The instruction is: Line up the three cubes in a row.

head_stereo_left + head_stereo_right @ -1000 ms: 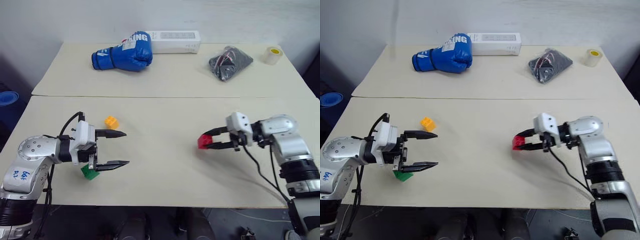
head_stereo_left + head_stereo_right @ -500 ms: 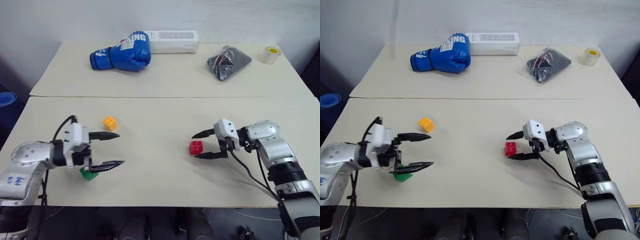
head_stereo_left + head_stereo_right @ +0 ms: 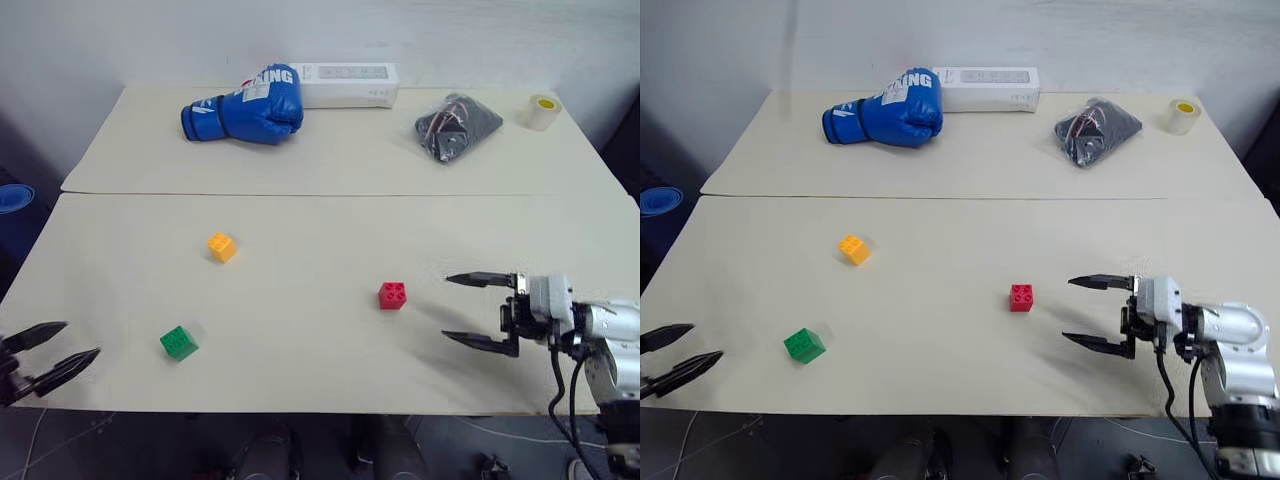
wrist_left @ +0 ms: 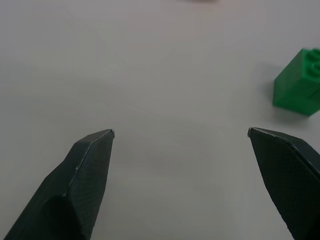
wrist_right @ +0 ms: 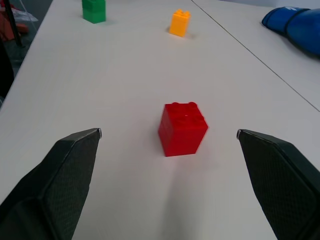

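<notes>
Standing apart on your bench (image 3: 320, 420), the red cube (image 3: 392, 295), green cube (image 3: 179, 343) and yellow-orange cube (image 3: 222, 246) form no row; your right pincer (image 3: 482, 313) and left pincer (image 3: 58, 349) both gape wide, empty.

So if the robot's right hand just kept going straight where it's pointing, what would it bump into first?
Most likely the red cube. In the right wrist view it sits on the table dead ahead between the open fingers of the right gripper. The hand may hang slightly above the table, so it could skim over the cube.
</notes>
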You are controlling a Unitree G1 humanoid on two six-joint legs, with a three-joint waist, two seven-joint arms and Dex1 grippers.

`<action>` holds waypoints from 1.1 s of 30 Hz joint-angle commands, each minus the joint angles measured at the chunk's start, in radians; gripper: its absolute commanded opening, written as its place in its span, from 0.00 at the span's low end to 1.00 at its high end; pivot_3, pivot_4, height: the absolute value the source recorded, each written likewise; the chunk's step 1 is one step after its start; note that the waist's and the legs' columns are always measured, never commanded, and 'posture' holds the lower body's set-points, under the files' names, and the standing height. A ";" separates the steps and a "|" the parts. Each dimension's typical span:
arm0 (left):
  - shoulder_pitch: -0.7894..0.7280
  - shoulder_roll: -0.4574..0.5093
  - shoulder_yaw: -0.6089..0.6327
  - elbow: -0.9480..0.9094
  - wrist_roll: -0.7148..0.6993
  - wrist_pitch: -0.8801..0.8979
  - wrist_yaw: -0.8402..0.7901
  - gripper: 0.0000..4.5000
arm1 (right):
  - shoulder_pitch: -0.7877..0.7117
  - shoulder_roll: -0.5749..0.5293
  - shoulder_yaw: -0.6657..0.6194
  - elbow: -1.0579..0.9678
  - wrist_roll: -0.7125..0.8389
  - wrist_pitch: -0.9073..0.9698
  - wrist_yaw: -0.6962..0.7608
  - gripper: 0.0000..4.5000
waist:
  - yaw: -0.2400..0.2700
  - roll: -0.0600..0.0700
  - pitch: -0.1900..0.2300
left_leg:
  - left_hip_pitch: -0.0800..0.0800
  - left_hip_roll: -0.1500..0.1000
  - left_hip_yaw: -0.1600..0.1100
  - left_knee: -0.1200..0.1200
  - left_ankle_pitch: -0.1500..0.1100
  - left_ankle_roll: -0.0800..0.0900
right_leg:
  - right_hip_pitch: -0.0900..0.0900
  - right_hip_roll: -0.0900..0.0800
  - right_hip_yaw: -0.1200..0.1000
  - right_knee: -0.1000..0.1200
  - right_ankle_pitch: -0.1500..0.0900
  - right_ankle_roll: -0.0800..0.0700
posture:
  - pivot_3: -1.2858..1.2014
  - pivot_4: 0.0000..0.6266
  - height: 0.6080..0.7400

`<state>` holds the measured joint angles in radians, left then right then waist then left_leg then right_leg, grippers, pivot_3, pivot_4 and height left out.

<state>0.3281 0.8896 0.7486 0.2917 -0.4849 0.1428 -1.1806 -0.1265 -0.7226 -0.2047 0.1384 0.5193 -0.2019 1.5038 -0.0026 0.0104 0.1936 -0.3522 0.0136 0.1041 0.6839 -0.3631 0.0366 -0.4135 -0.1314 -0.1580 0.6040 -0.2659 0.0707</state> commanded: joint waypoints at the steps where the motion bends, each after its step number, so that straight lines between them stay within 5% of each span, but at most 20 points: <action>1: 0.044 -0.008 0.030 -0.078 -0.025 -0.010 -0.028 1.00 | 0.050 0.017 -0.029 -0.091 0.077 0.032 -0.010 0.99 | 0.002 0.000 0.000 | 0.000 0.000 0.000 0.000 0.000 0.000 | 0.000 -0.001 0.000 0.000 0.000 0.000 | 0.52 0.24 1.00; 9: 0.058 -0.123 -0.087 -0.521 -0.154 0.203 0.107 1.00 | 0.065 0.103 0.056 -0.317 0.126 0.067 -0.084 0.99 | 0.002 0.000 0.000 | 0.000 0.000 -0.001 0.000 -0.004 -0.006 | 0.000 -0.001 0.001 0.000 0.000 0.000 | 0.52 0.24 1.00; 16: -0.014 -0.204 -0.276 -0.485 0.022 0.082 0.205 1.00 | 0.047 0.145 0.131 -0.403 0.111 0.117 -0.148 0.99 | 0.001 -0.001 -0.001 | 0.001 0.000 0.001 0.000 -0.001 -0.001 | 0.000 0.001 0.001 0.001 0.000 -0.001 | 0.52 0.24 1.00; 26: -0.078 -0.172 -0.343 -0.502 0.009 0.111 0.185 0.33 | 0.074 0.081 0.041 -0.362 0.103 0.115 -0.163 1.00 | 0.011 -0.001 -0.001 | 0.000 0.000 0.000 0.000 -0.001 0.000 | 0.000 0.000 0.000 0.000 0.000 -0.001 | 0.52 0.24 1.00; 30: -0.200 -0.117 -0.457 -0.576 0.015 0.167 0.153 0.33 | 0.128 0.032 -0.060 -0.339 0.104 0.100 -0.179 1.00 | 0.028 -0.001 -0.001 | 0.000 0.000 0.000 0.000 0.000 0.000 | 0.000 0.000 0.000 0.000 0.000 -0.001 | 0.52 0.24 1.00; 33: -0.429 -0.111 -0.665 -0.598 0.040 0.245 0.103 0.33 | 0.175 0.023 -0.113 -0.315 0.084 0.066 -0.190 1.00 | 0.042 -0.001 -0.001 | 0.001 -0.001 0.000 0.000 0.000 0.001 | 0.001 0.000 0.000 0.001 0.000 -0.001 | 0.52 0.24 1.00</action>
<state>-0.0466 0.7733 0.1627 -0.2581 -0.4521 0.3604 -1.0471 0.0384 -0.6935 -0.2803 -0.1751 0.6033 -0.1082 1.3232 0.0397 0.0099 0.1921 -0.3516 0.0115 0.1040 0.6844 -0.3621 0.0376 -0.4120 -0.1316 -0.1585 0.6053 -0.2659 0.0705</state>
